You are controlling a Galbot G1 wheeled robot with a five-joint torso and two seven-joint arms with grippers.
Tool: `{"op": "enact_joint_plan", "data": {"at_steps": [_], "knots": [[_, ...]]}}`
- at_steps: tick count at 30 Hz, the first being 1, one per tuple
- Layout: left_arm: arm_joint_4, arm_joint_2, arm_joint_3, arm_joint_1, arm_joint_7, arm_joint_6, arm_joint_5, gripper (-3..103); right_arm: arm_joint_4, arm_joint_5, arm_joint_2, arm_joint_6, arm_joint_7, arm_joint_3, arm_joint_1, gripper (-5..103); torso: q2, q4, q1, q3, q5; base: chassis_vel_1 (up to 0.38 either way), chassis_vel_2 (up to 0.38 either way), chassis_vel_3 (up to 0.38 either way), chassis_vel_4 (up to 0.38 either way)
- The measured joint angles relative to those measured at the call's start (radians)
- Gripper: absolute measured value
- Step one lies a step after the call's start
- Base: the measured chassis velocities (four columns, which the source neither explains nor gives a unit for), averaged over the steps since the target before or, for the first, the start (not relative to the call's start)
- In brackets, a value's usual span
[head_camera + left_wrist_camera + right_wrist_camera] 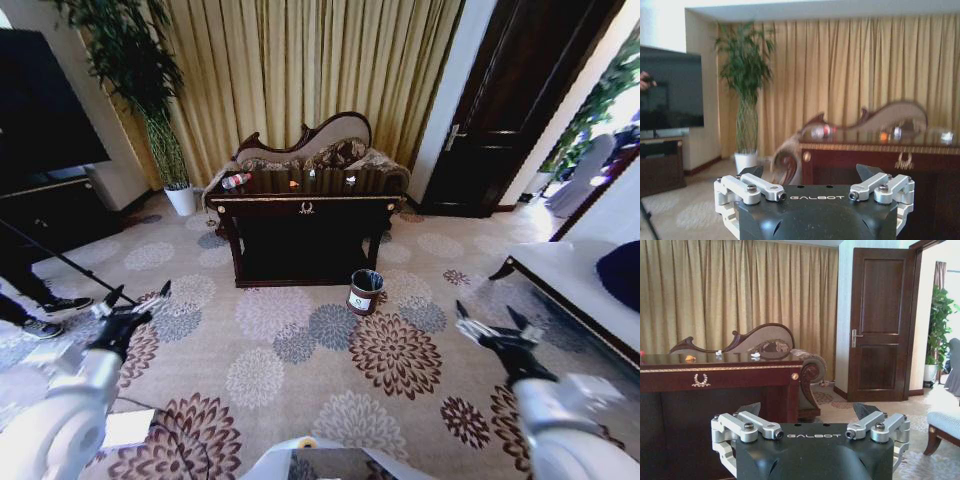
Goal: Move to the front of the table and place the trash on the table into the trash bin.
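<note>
Step in hand: the approach. Judging by the wide stretch of patterned carpet (330,340) between the robot and the bench, it is not yet at the front of it, and no trash is picked up.
Bench: the dark glossy bench (305,207) with gold trim stands at 12 o'clock in the head view, well apart from both arms, with a carved-back sofa (320,150) just behind it.
Trash bin: the small round dark-brown trash bin (365,291) stands on the carpet just beside the bench's front right leg, at about 1 o'clock.
Left end effector: the left end effector (135,297) is held out level, above table-top height, at 9 o'clock, fingers spread apart, holding nothing.
Right end effector: the right end effector (490,322) is held out level, above table-top height, at 3 o'clock, fingers likewise apart and empty.
Bottle: the clear bottle (236,181) with red label lies on its side at the bench top's left end.
Orange scrap: the orange scrap (293,184) sits near the middle of the top.
White piece: the white piece (350,181) lies toward the right end.
Next move calls for: driving straight to 12 o'clock until the bench top is in reach, stopping short of the bin, which stands near the path.
</note>
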Motion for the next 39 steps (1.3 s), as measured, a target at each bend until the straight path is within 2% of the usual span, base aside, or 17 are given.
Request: {"op": "enact_joint_plan", "data": {"at_steps": [2,7,13,24,39], "knots": [[-0.009,-0.005,-0.002,0.006,0.005,-0.004,-0.005,100,0.0,0.001,0.001,-0.002,-0.001,-0.004,0.001,100,0.0,-0.0008,0.0,0.0,-0.0004,0.0,0.0,0.0,0.0],[-0.01,-0.005,-0.001,0.006,0.011,-0.005,-0.005,100,0.0,0.002,0.0,0.006,-0.003,-0.009,0.006,100,0.0,-0.0006,0.0,0.0,-0.0005,0.0,0.0,0.0,0.0],[-0.011,0.0,0.001,0.002,0.02,-0.008,-0.003,100,0.0,-0.008,0.005,0.054,-0.049,-0.012,0.016,100,0.0,-0.0005,0.0,0.0,-0.0006,0.0,0.0,0.0,0.0],[-0.011,0.002,0.005,0.0,0.027,-0.009,-0.003,100,-0.001,-0.017,0.011,0.059,-0.061,-0.02,0.014,100,0.0,-0.0005,0.0,0.0,-0.0006,-0.041,0.04,0.039,-0.035],[-0.009,-0.006,0.008,0.002,0.029,-0.011,0.002,100,-0.003,-0.046,0.022,0.061,-0.082,-0.032,0.005,100,-0.001,-0.0003,0.001,0.001,-0.0008,-0.164,0.202,0.149,-0.166]]}}
